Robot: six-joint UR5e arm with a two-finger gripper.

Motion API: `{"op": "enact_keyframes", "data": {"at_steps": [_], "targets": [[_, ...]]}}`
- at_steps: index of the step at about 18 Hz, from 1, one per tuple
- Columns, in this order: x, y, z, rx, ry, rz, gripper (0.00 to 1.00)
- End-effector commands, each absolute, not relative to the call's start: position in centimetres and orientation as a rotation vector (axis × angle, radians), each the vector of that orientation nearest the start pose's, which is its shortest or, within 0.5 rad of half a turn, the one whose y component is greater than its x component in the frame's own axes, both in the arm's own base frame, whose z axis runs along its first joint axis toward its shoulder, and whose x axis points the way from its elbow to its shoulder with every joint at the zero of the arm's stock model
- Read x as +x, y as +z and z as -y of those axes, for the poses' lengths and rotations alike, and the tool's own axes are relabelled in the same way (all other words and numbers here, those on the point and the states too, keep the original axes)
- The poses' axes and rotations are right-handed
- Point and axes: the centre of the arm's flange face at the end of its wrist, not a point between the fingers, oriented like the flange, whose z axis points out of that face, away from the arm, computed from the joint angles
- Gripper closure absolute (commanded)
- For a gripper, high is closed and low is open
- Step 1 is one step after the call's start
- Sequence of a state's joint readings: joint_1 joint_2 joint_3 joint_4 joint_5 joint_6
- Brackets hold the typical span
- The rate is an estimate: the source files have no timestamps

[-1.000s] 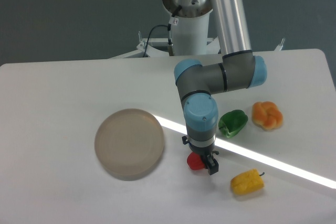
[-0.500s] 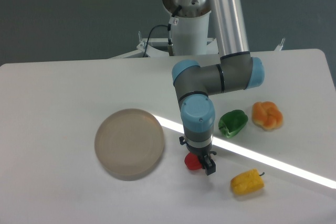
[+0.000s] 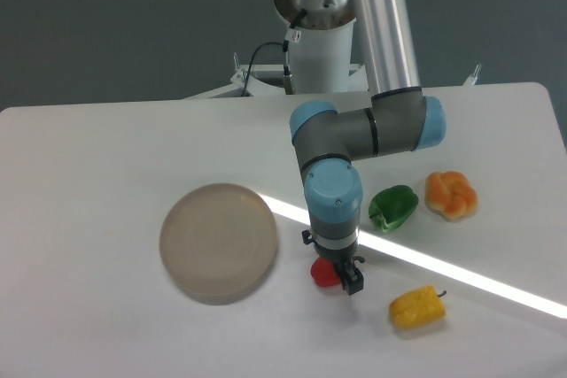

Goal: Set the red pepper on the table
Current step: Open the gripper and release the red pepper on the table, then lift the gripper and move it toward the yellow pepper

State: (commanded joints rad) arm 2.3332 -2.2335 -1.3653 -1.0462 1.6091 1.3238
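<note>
Pincer [image 3: 341, 276] half hides small glossy red pepper [image 3: 322, 274].

red pepper [image 3: 324, 273] half hidden by hand [image 3: 339, 277], grip unclear

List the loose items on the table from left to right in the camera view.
Round disc → red pepper → green pepper → yellow pepper → orange pepper.
</note>
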Motion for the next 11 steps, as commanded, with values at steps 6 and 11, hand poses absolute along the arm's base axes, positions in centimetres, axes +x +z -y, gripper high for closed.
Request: {"op": "enact_keyframes", "data": {"at_steps": [6,11], "targets": [[-41.1,24.3,-60.7,-3.006,0.140,-0.881,0.01],[-43.6,25.9,-59.5,-2.985,0.176,-0.927,0.00]]}}
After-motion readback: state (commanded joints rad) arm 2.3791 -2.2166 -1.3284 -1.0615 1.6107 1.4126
